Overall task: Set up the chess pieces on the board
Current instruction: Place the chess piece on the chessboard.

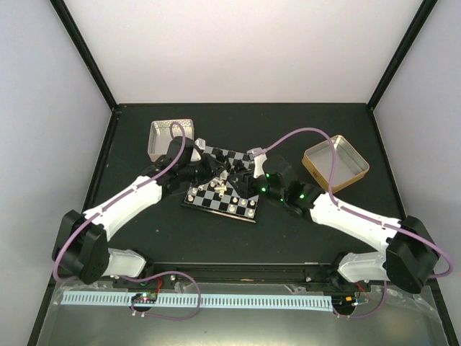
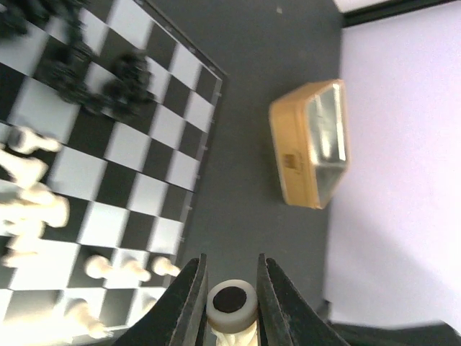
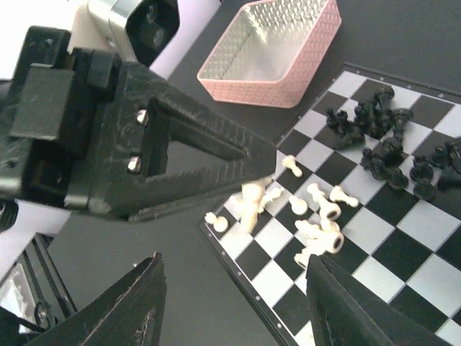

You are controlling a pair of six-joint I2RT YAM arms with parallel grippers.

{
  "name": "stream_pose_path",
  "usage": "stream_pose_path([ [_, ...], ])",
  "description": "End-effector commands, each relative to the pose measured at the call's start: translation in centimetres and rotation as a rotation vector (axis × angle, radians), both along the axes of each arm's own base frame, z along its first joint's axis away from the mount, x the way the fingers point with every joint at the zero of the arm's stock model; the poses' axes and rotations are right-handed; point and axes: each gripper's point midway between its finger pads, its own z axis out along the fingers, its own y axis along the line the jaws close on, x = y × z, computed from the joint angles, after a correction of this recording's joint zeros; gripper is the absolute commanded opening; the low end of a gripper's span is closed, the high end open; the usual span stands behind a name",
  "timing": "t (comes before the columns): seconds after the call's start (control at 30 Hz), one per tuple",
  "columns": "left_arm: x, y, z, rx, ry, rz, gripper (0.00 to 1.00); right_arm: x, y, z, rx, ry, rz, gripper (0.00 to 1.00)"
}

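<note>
The board (image 1: 210, 201) lies mid-table, with both grippers over it. My left gripper (image 2: 230, 262) is shut on a cream-white chess piece (image 2: 231, 305), seen base-on between the fingers. In the right wrist view that left gripper (image 3: 263, 162) hangs over the board's near-left corner with the cream piece (image 3: 249, 204) below its tips. My right gripper (image 3: 238, 306) stands open above the board's edge (image 3: 245, 270), with nothing between its fingers. Several cream pieces (image 3: 320, 216) lie toppled on the squares. Black pieces (image 3: 389, 144) crowd the far side.
A pink tin (image 1: 171, 139) sits off the board's back-left corner. A gold tin (image 1: 336, 163) stands to the right. Dark table surface (image 2: 252, 115) separates the board from the gold tin (image 2: 310, 144). White walls enclose the back and sides.
</note>
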Motion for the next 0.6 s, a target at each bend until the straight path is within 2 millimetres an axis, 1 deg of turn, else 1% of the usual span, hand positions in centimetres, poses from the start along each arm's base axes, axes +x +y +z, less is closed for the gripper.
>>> stream_pose_path([
  [0.0,-1.5,-2.3,4.6,-0.261,0.038,-0.054,0.13,1.4,1.1,2.4,0.095,-0.04,-0.034,0.54],
  [0.1,-2.3,-2.8,5.1,-0.329,0.099,-0.071,0.13,1.9,1.1,2.3,0.077,-0.044,-0.047,0.52],
  [0.13,-2.5,-2.9,5.1,-0.338,0.114,-0.076,0.13,1.9,1.1,2.3,0.075,-0.049,-0.048,0.5],
  [0.23,-3.4,-2.7,6.1,-0.38,0.119,-0.075,0.13,1.6,1.1,2.4,0.068,-0.061,-0.033,0.43],
  [0.43,-3.9,-2.5,6.1,-0.415,0.148,-0.053,0.12,1.2,1.4,2.5,0.05,-0.076,-0.008,0.18],
  [0.57,-4.4,-2.4,5.8,-0.427,0.159,-0.047,0.12,1.0,1.5,3.2,0.063,-0.087,0.004,0.06],
])
